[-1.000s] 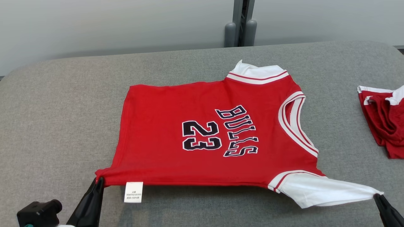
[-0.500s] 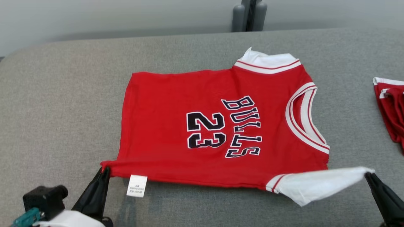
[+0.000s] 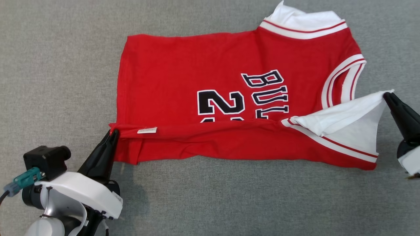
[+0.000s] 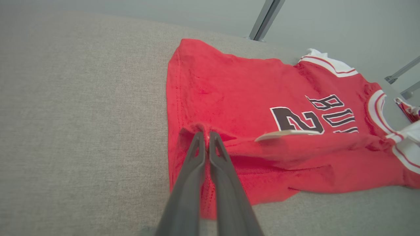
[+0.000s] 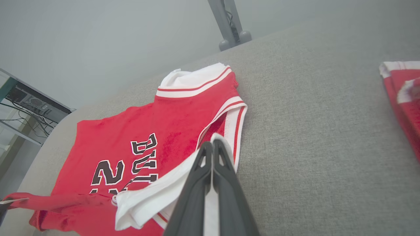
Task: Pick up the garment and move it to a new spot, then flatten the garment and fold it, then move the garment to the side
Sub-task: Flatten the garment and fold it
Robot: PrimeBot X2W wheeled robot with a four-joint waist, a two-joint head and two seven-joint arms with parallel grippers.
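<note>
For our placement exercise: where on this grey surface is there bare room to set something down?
Free: the grey surface left of the jersey, the strip in front of it, and the gap between its collar and the second red garment. Crowded: the near edge, where the left claw and right claw pinch the jersey.

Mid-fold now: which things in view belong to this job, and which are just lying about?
Job:
red jersey, near edge lifted
left pincer, shut on its hem corner
right pincer, shut on its white sleeve
grey padded surface under it

Lying about:
second red garment, off to the right
grey metal post, behind the surface
</note>
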